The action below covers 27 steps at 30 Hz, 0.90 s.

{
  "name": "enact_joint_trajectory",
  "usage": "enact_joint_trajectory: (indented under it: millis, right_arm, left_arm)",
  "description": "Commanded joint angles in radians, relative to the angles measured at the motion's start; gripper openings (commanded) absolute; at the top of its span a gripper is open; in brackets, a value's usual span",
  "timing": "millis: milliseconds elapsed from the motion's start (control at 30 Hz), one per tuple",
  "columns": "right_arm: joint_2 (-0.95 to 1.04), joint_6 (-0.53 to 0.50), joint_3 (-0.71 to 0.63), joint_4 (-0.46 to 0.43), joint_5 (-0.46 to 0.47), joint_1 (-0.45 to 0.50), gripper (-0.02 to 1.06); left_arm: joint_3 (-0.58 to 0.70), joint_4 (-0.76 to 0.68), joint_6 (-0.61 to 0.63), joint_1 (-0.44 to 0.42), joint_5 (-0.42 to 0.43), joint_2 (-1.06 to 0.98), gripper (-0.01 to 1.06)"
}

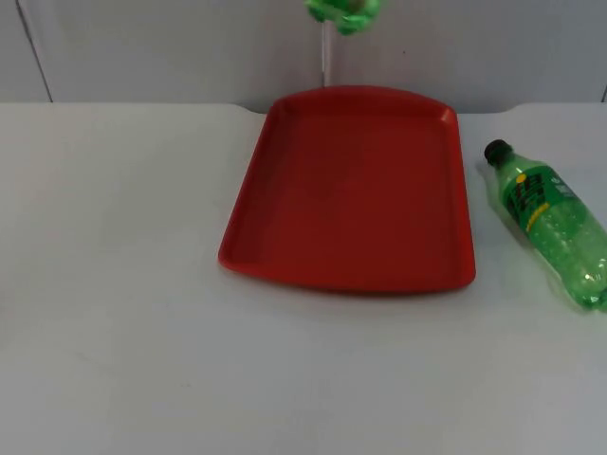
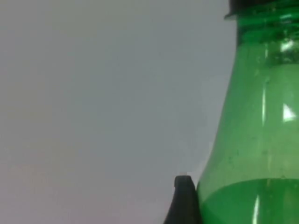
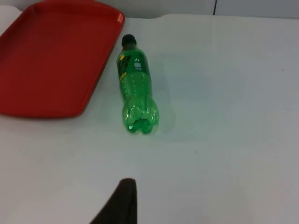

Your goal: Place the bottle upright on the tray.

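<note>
The white desk runs back to the grey partition wall. A red tray lies flat in the middle of the desk, its far edge close to the wall, and there is nothing in it.

The green bottle lies on its side on the desk just to the right of the tray and apart from it. Its black cap points toward the wall and its base toward the near edge. Nothing lies between the bottle and the tray.

A green shape hangs in front of the wall above the tray's far edge; it is part of the bottle at the left gripper.

The left gripper is right beside a second green bottle, which has a black cap and is partly filled. I cannot tell how the jaws stand there.

The right gripper is above bare desk, on the base side of the lying bottle and apart from it. Its jaws' state cannot be told either.
</note>
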State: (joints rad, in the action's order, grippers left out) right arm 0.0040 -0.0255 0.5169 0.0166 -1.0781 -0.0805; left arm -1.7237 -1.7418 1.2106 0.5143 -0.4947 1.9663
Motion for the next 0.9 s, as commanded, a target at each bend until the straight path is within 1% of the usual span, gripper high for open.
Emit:
enact_joint_trajectory:
  millis: [0, 33, 67, 100, 133, 167, 200, 233, 267, 300, 333, 433, 467, 500, 567, 600, 633, 667, 700, 733, 767, 800, 833, 867]
  right_arm:
    - [-0.004, -0.009, -0.001, 0.0, 0.001, 0.004, 1.05]
    - [-0.004, -0.009, -0.001, 0.0, 0.001, 0.004, 1.05]
    - [-0.004, -0.009, -0.001, 0.0, 0.001, 0.004, 1.05]
    - [-0.004, -0.009, -0.001, 0.0, 0.001, 0.004, 1.05]
    - [-0.004, -0.009, -0.001, 0.0, 0.001, 0.004, 1.05]
    - [-0.004, -0.009, -0.001, 0.0, 0.001, 0.004, 1.05]
    - [-0.004, -0.009, -0.001, 0.0, 0.001, 0.004, 1.05]
    - [-0.004, -0.009, -0.001, 0.0, 0.001, 0.004, 1.05]
    - [-0.004, -0.009, -0.001, 0.0, 0.001, 0.004, 1.05]
    - [-0.004, -0.009, -0.001, 0.0, 0.001, 0.004, 1.05]
    - [-0.004, -0.009, -0.001, 0.0, 0.001, 0.004, 1.05]
    - [-0.004, -0.009, -0.001, 0.0, 0.001, 0.004, 1.05]
    - [-0.004, -0.009, -0.001, 0.0, 0.001, 0.004, 1.05]
    - [-0.004, -0.009, -0.001, 0.0, 0.001, 0.004, 1.05]
    - [-0.004, -0.009, -0.001, 0.0, 0.001, 0.004, 1.05]
    - [-0.004, -0.009, -0.001, 0.0, 0.001, 0.004, 1.05]
    - [-0.004, -0.009, -0.001, 0.0, 0.001, 0.004, 1.05]
    - [-0.004, -0.009, -0.001, 0.0, 0.001, 0.004, 1.05]
    - [-0.004, -0.009, -0.001, 0.0, 0.001, 0.004, 1.05]
    - [-0.004, -0.009, -0.001, 0.0, 0.001, 0.004, 1.05]
    - [-0.004, -0.009, -0.001, 0.0, 0.001, 0.004, 1.05]
    - [-0.004, -0.009, -0.001, 0.0, 0.001, 0.004, 1.05]
    - [-0.004, -0.009, -0.001, 0.0, 0.001, 0.004, 1.05]
    - [-0.004, -0.009, -0.001, 0.0, 0.001, 0.004, 1.05]
  left_arm:
    - [-0.017, -0.003, -0.101, -0.014, -0.228, -0.01, 0.0]
    - [-0.017, -0.003, -0.119, -0.027, -0.323, -0.01, 0.0]
    - [-0.017, -0.003, -0.137, -0.043, -0.393, -0.01, 0.0]
    - [-0.017, -0.003, -0.137, -0.061, -0.438, -0.005, 0.0]
    - [-0.017, -0.003, -0.109, -0.085, -0.451, -0.003, 0.0]
    - [-0.017, -0.003, -0.109, -0.085, -0.451, -0.003, 0.0]
    - [-0.017, -0.003, -0.064, -0.102, -0.428, -0.001, 0.0]
    - [-0.017, 0.05, 0.01, -0.119, -0.363, -0.001, 0.0]
    - [-0.015, 0.117, 0.056, -0.133, -0.311, -0.001, 0.0]
    - [-0.011, 0.217, 0.054, -0.149, -0.267, -0.001, 0.0]
    - [-0.011, 0.217, 0.054, -0.149, -0.267, -0.001, 0.0]
    - [0.02, 0.564, -0.045, -0.167, -0.165, -0.001, 0.0]
    - [0.02, 0.564, -0.045, -0.167, -0.165, -0.001, 0.0]
    - [0.035, 0.727, -0.138, -0.162, -0.08, -0.001, 0.0]
    - [0.048, 0.938, -0.264, -0.14, 0.096, -0.001, 0.0]
    - [0.056, 1.043, -0.371, -0.128, 0.17, -0.001, 0.0]
    - [0.072, 1.14, -0.476, -0.119, 0.18, 0.006, 0.0]
    - [0.072, 1.14, -0.476, -0.119, 0.18, 0.006, 0.0]
    - [0.089, 1.191, -0.581, -0.114, 0.166, 0.015, 0.0]
    - [0.109, 1.236, -0.648, -0.105, 0.141, 0.021, 0.0]
    - [0.137, 1.266, -0.689, -0.095, 0.091, 0.03, 0.0]
    - [0.165, 1.294, -0.71, -0.095, 0.007, 0.04, 0.0]
    - [0.198, 1.336, -0.715, -0.095, -0.055, 0.051, 0.0]
    - [0.198, 1.336, -0.715, -0.095, -0.055, 0.051, 0.0]
